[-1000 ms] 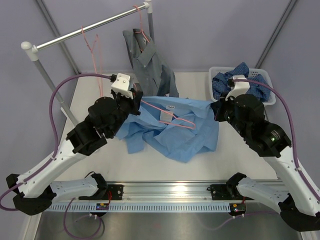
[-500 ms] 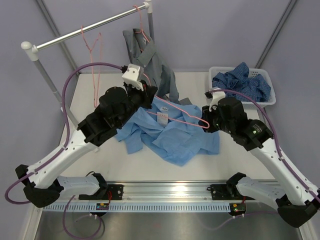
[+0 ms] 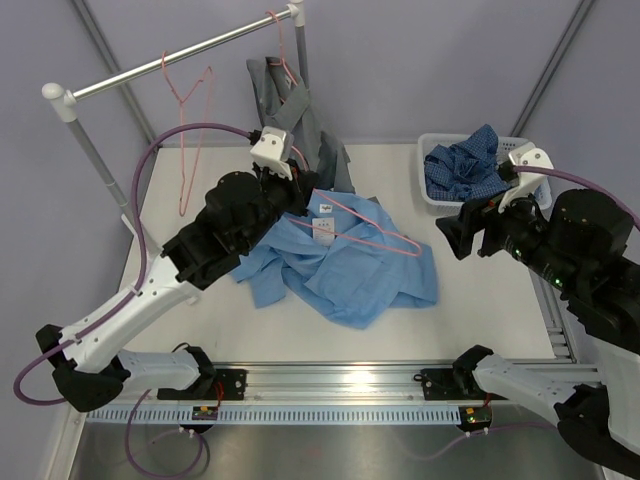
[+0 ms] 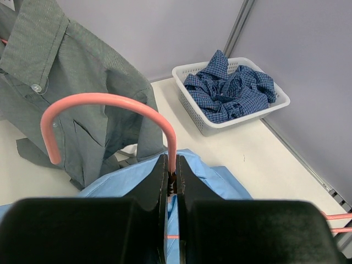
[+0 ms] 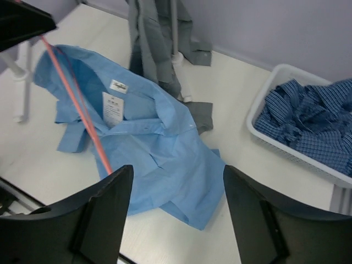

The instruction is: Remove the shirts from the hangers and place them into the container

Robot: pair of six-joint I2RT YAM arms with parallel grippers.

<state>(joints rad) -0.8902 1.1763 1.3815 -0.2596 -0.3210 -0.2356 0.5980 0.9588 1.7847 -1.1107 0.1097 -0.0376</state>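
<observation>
The light blue shirt lies crumpled mid-table, seen too in the right wrist view. A pink hanger slants across its collar. My left gripper is shut on the hanger's neck, just below the hook. My right gripper hovers right of the shirt, open and empty. The grey shirt hangs on a hanger from the rail. The dark blue checked shirt fills the white container at the back right.
A bare pink hanger hangs on the metal rail at the back left. The rail's posts stand on the table. The grey shirt's tails drape onto the table beside the light blue one.
My right gripper has opened and pulled back to the right, away from the shirt's edge. My left arm has moved the hanger a little to the right; the light blue shirt has slumped flatter.
</observation>
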